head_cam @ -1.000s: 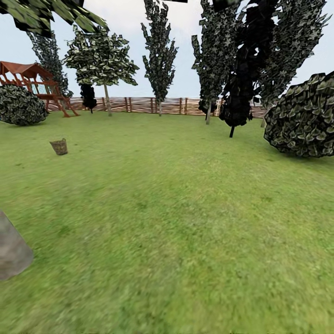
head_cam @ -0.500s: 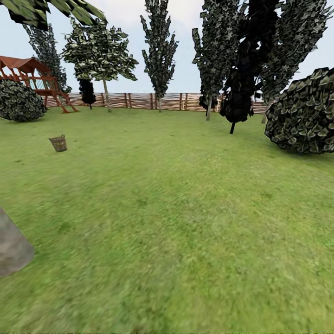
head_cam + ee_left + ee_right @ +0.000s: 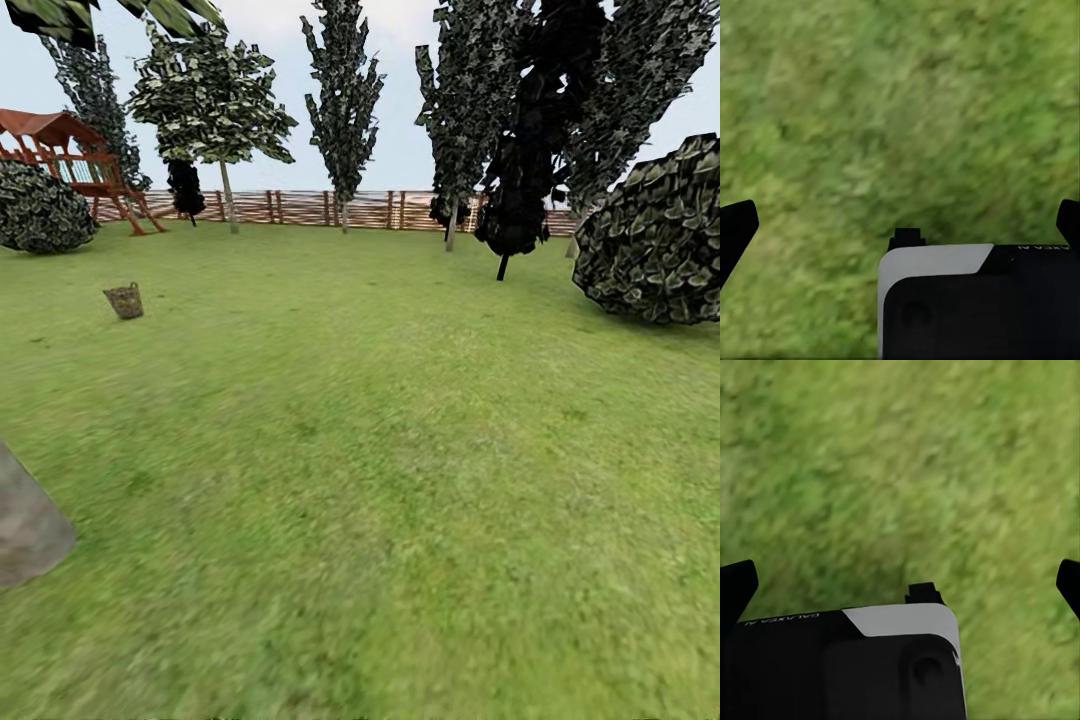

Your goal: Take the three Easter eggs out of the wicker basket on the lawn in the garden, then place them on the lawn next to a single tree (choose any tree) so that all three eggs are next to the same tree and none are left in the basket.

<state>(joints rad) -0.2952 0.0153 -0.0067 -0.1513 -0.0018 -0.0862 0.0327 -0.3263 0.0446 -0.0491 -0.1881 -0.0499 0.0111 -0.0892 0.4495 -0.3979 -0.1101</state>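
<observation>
From the head view, the lawn (image 3: 380,450) spreads wide and flat from the near edge to the far fence (image 3: 330,208), a line of brown horizontal slats closing off the garden. The wicker basket (image 3: 124,300) stands upright on the grass at the far left, well apart from everything else; it is too small here to tell what lies inside it. Beyond it, at the far left by the fence, is a red-brown play tower (image 3: 65,155), with a round dark bush (image 3: 40,208) just in front of it. A tree (image 3: 212,100) with a pale straight trunk and a light-green crown rises near the fence, to the right of the tower and farther off than the basket. Tall narrow dark-leaved trees (image 3: 345,100) stand along the far side toward the centre and right, and a large round bush (image 3: 660,235) sits on the right. A grey rounded shape (image 3: 28,525) shows at the near left edge; what it is cannot be told.

In the left wrist view, the left gripper (image 3: 900,225) hangs over bare grass, its two dark fingertips (image 3: 736,229) at opposite edges of the picture, so the jaws are spread wide with nothing between them.

In the right wrist view, the right gripper (image 3: 900,581) likewise hangs over grass, fingertips (image 3: 738,583) far apart, jaws released and empty.
</observation>
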